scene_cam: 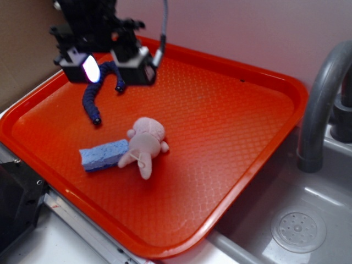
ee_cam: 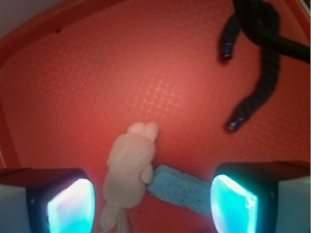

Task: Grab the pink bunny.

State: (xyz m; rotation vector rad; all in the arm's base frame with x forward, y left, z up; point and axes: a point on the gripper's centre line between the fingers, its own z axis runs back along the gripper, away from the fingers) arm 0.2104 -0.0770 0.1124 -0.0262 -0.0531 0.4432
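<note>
Red tray (scene_cam: 231,110) beside sink. Gripper (scene_cam: 110,69) wide apart, empty, hovering above tray's far side. Bunny (scene_cam: 146,144), pale pink plush, lies mid-tray touching blue sponge (scene_cam: 102,155); worm (scene_cam: 91,102) nearby.

Obscured and cropped items

In the wrist view the pink bunny (ee_cam: 129,170) is cut off at the bottom edge, and the gripper (ee_cam: 150,206) fingers are cropped likewise. In the exterior view the blue worm (scene_cam: 91,102) is partly hidden behind the gripper (scene_cam: 110,69).
</note>
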